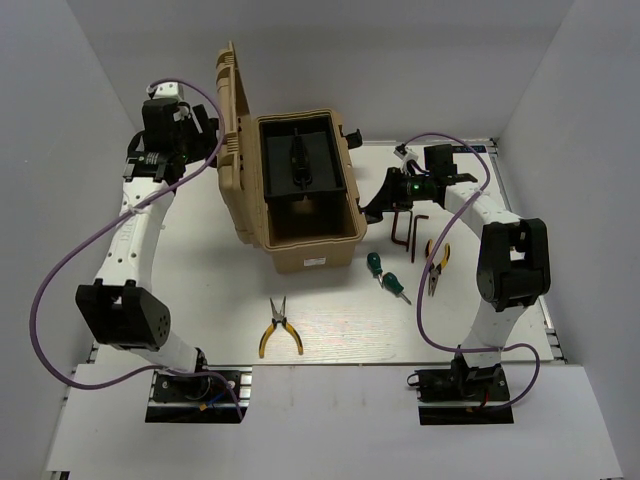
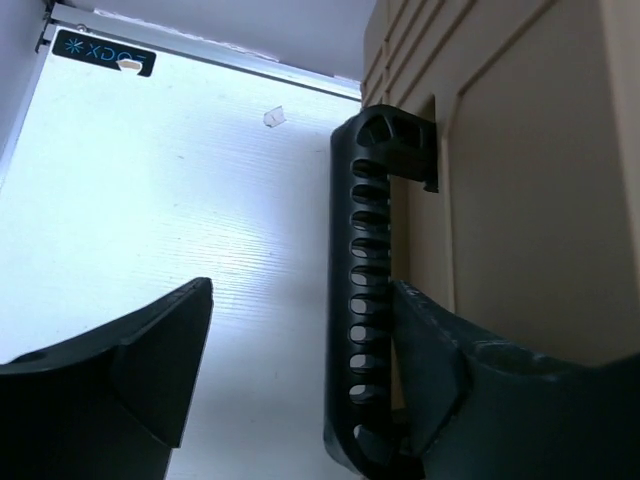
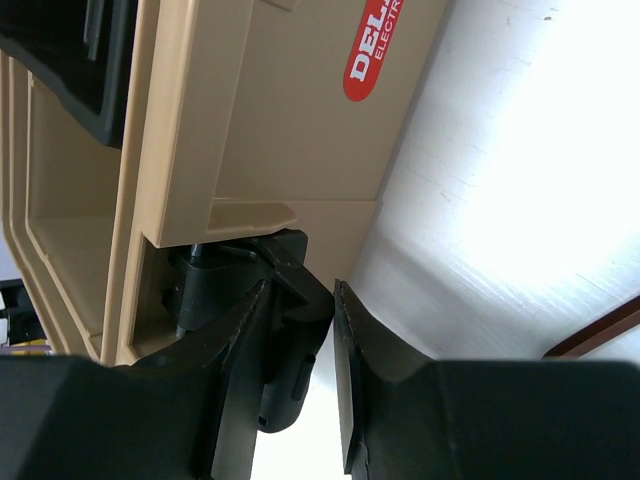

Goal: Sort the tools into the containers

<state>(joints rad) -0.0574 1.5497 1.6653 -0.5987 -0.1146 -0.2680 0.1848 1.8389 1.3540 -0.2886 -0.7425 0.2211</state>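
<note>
- Overhead view: a tan toolbox stands open at the middle of the desk, with its lid swung up on the left.
- A black tray sits in the far part of the box. No tool shows in the tray or in the bare tan well in front of it.
- All the tools lie outside on the desk. One pair of pliers is in front of the box. To its right are two green screwdrivers, three hex keys and a second pair of pliers.
- The step looks like the end of opening the box, with sorting not yet begun.
- Left wrist view: the left claw is spread, with the lid's black handle loose between its fingers, close to the right one.
- Right wrist view: the right claw is nearly pressed together and seems to pinch the black side latch of the box.
- Likely next: the right claw lets go of the latch and soon closes again at the same place.
</note>
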